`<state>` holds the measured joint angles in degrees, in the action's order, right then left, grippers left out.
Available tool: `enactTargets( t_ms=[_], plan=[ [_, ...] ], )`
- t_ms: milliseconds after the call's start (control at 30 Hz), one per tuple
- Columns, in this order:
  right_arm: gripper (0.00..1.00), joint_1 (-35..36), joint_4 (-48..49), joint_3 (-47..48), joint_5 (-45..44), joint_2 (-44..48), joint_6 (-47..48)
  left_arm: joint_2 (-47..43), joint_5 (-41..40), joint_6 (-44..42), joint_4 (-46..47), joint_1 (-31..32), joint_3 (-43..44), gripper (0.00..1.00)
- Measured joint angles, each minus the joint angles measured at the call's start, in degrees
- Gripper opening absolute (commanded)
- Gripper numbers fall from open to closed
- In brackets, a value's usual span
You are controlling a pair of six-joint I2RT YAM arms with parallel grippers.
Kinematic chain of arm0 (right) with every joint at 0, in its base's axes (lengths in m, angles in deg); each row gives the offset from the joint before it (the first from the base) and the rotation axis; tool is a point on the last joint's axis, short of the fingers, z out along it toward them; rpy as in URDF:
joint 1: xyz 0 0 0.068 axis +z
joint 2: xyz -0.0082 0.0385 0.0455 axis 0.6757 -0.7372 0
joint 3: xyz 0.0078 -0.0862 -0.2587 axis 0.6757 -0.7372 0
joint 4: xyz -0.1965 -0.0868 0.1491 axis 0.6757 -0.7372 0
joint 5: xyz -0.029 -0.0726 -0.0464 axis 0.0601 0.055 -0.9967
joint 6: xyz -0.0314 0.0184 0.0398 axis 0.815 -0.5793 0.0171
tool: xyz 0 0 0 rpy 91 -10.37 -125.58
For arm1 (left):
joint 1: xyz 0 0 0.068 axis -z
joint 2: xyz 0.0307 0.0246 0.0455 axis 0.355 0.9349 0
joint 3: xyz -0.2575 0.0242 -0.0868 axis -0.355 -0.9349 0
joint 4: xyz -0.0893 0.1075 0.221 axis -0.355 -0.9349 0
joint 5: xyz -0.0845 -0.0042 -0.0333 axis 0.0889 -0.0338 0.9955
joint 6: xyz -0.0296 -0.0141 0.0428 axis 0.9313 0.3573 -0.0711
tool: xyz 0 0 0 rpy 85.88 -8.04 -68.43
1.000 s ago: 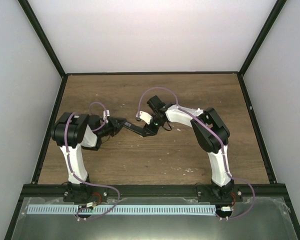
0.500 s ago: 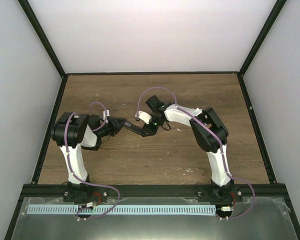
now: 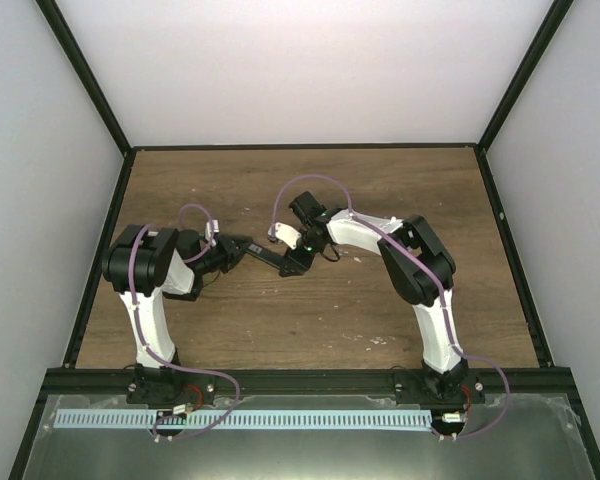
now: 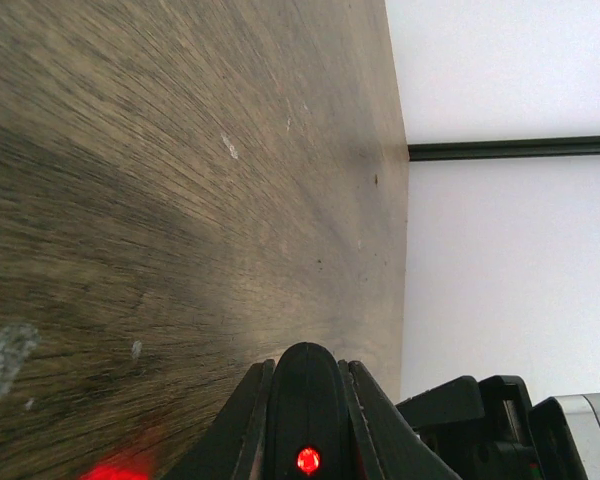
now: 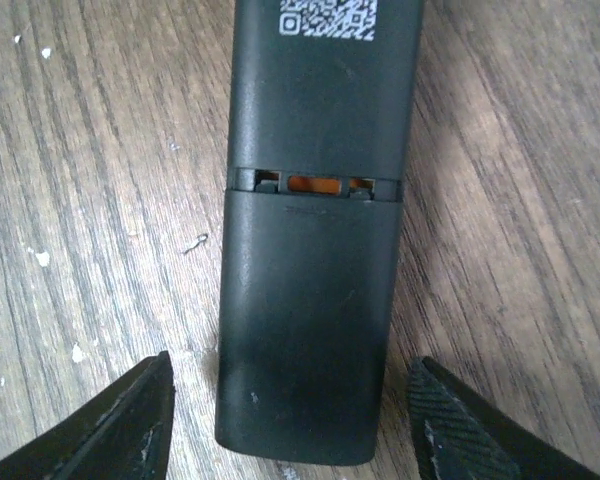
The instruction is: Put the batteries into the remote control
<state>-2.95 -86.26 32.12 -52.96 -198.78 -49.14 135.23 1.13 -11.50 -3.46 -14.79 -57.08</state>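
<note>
Right wrist: empty, half-open right gripper [image 5: 295,425] straddles slim black plastic remote control [image 5: 320,120]; left gripper [image 4: 305,400] clamps it. Slide black cover [image 5: 310,330] flush.

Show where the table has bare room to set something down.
Free: the far strip of table along the back wall, and the near middle between the arm bases. Crowded: centre-left, where left gripper and right gripper meet at the remote control.

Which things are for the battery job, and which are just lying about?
For the job: remote control, orange battery showing in its gap, left fingers shut on it, right fingers open around it.
Just lying about: pale specks on the wooden table.
</note>
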Motion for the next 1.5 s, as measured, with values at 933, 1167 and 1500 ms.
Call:
enactTargets(
  t_ms=[933, 1167, 1500],
  plan=[
    [0.42, -0.2, 2.3, 2.3, -0.8, 1.6, -1.3, 0.0, 0.3, 0.0, -0.1, -0.3, 0.1, 0.0],
    [0.36, -0.2, 1.4, 3.0, 0.1, 1.6, -1.3, 0.0, 0.6, 0.0, -0.1, -0.4, 0.1, 0.0],
    [0.35, -0.2, 0.5, 3.0, 1.1, 0.1, -1.4, 0.1, 1.2, -0.2, -0.1, -0.9, 0.1, 0.0]
  ],
)
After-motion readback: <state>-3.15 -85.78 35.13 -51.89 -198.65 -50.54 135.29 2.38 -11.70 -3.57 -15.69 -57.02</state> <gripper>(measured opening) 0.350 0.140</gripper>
